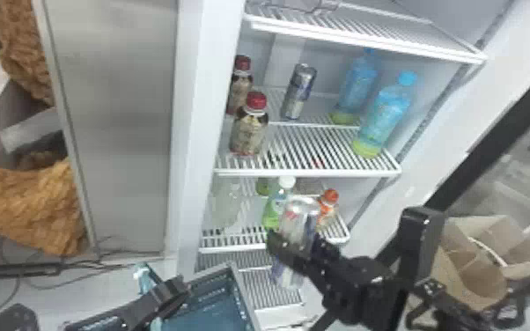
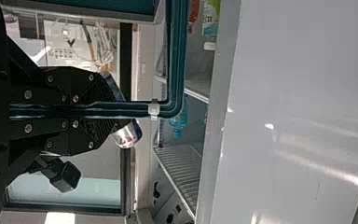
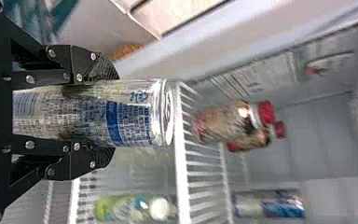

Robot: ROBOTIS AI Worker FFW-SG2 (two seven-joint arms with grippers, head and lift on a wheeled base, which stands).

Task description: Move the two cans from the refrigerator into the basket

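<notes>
One can (image 1: 298,219) inside right claw (image 1: 296,247)

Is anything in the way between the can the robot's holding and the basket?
Nothing I can see. The right end effector holds the can in front of the shelves, and the basket is to its left. The can might just have to clear the basket's rim.
</notes>
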